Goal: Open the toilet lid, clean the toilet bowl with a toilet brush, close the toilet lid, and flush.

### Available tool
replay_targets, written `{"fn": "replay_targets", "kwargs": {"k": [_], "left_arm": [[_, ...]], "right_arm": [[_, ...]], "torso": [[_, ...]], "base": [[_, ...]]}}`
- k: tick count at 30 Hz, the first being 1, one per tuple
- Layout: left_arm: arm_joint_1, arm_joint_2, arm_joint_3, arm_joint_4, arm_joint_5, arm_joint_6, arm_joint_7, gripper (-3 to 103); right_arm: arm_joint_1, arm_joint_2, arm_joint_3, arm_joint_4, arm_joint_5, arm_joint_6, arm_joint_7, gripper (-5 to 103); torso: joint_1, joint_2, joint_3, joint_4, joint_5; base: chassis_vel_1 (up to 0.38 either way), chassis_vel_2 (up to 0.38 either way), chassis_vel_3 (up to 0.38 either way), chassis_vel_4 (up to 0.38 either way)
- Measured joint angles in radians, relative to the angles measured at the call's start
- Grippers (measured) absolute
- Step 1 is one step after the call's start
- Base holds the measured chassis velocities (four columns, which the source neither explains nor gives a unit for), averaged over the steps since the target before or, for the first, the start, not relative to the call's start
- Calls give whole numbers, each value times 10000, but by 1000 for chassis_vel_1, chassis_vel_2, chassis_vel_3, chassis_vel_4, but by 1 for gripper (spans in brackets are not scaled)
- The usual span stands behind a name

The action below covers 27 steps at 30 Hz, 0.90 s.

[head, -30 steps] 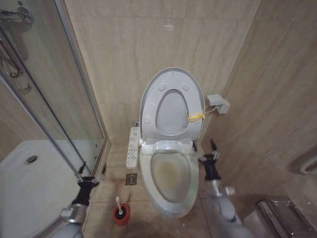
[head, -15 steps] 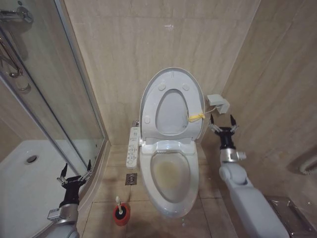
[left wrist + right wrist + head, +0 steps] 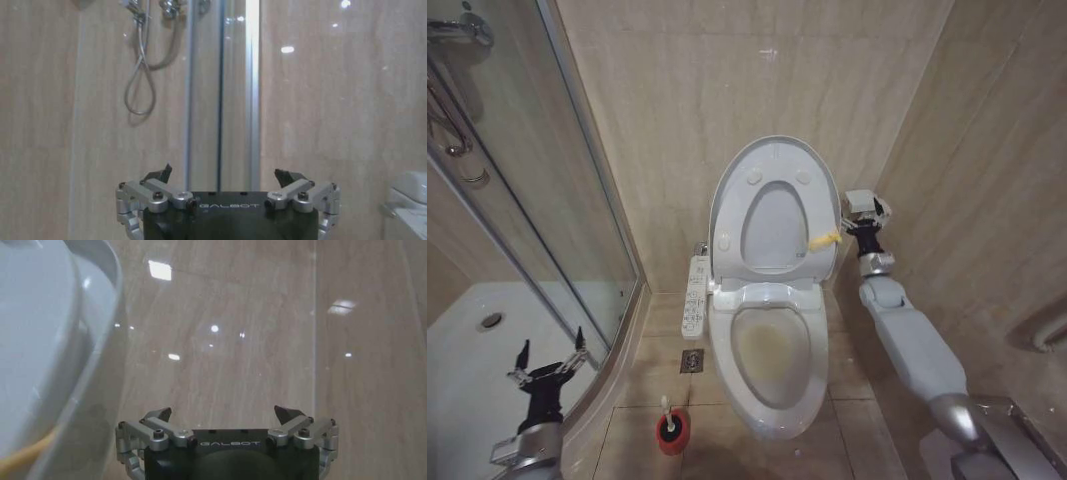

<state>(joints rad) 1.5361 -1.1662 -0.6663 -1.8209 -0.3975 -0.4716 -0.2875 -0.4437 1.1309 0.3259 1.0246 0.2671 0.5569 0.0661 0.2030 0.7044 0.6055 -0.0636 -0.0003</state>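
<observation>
Head camera high, facing down at the toilet bowl (image 3: pixel 772 355); wrist cameras close, facing walls, right one sharing the toilet lid (image 3: pixel 47 340).

Ahead of you the glossy white oval plastic toilet lid (image 3: pixel 772 205) stands raised against the back wall, behind the white ceramic toilet bowl (image 3: pixel 772 362). The thin-handled toilet brush (image 3: pixel 667 414) sits in its small red round holder (image 3: pixel 672 434) on the floor, left of the bowl. Your right gripper (image 3: pixel 868 215) hangs just right of the lid's edge; your left gripper (image 3: pixel 549 361) is low beside the glass shower door (image 3: pixel 517 190), well left of the brush.
</observation>
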Motion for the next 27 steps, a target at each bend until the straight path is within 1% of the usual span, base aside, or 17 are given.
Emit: {"fn": "replay_targets", "kwargs": {"k": [3, 7, 9, 11, 12, 13, 15, 17, 20, 23, 24, 25, 27], "left_arm": [[93, 37, -191, -28, -80, -33, 0, 100], [125, 44, -225, -69, -87, -41, -3, 100], [125, 32, -235, -104, -87, -39, -9, 100], [124, 14, -238, -144, -87, -34, -11, 100], [123, 5, -239, -152, -87, -32, -12, 100], [125, -6, -241, -151, -87, -32, -15, 100], [129, -15, -243, -141, -86, -31, -18, 100], [131, -40, -234, -75, -77, -36, -32, 100], [89, -79, -151, -4, -65, -41, -42, 100], [-86, -175, 57, 90, -19, -43, -43, 100], [-86, -175, 57, 90, -19, -43, -43, 100], [-164, -216, 129, 134, 20, -45, -44, 100], [-286, -303, 279, 249, 89, -61, -46, 100]], "right_arm": [[286, 43, -77, -166, -19, -91, -95, 100], [510, 73, -262, -314, 31, -157, -273, 100], [596, 72, -363, -353, 196, -173, -389, 100], [578, 55, -484, -237, 447, -178, -592, 100], [471, 55, -545, 2, 590, -192, -713, 100], [267, 42, -596, 302, 769, -189, -853, 100], [51, 13, -627, 555, 858, -177, -960, 100], [-501, -78, -569, 1111, 1053, -143, -1060, 100], [-1043, -200, -392, 1700, 1266, -140, -1056, 100], [-2126, -434, 0, 2825, 1476, -100, -886, 100], [-2126, -434, 0, 2825, 1476, -100, -886, 100], [-2576, -526, 159, 3240, 1516, -62, -783, 100], [-3555, -674, 442, 3961, 1550, 36, -600, 100]], "torso": [[0, -1, 0, -6, 5], [0, 0, 0, -7, 3], [0, 0, 0, -10, 3], [0, 0, 0, -19, 1], [1, 0, 0, -16, 2], [1, 0, 0, -7, 3], [0, 0, -1, -5, 3], [0, 0, 0, 7, 6], [-2, 0, -1, -3, 3], [-2, 1, -1, -3, 4], [-2, 1, -1, -3, 4], [-2, 1, -2, -1, 3], [-2, 1, -2, -6, 4]], "base": [[0, 0, 0, 0], [0, 0, 0, 0], [0, 0, 0, 0], [0, 0, 0, 0], [0, 0, 0, 0], [0, 0, 0, 0], [0, 0, 0, 0], [0, 0, 0, 0], [0, 0, 0, 0], [0, 0, 0, 0], [0, 0, 0, 0], [0, 0, 0, 0], [0, 0, 0, 0]]}}
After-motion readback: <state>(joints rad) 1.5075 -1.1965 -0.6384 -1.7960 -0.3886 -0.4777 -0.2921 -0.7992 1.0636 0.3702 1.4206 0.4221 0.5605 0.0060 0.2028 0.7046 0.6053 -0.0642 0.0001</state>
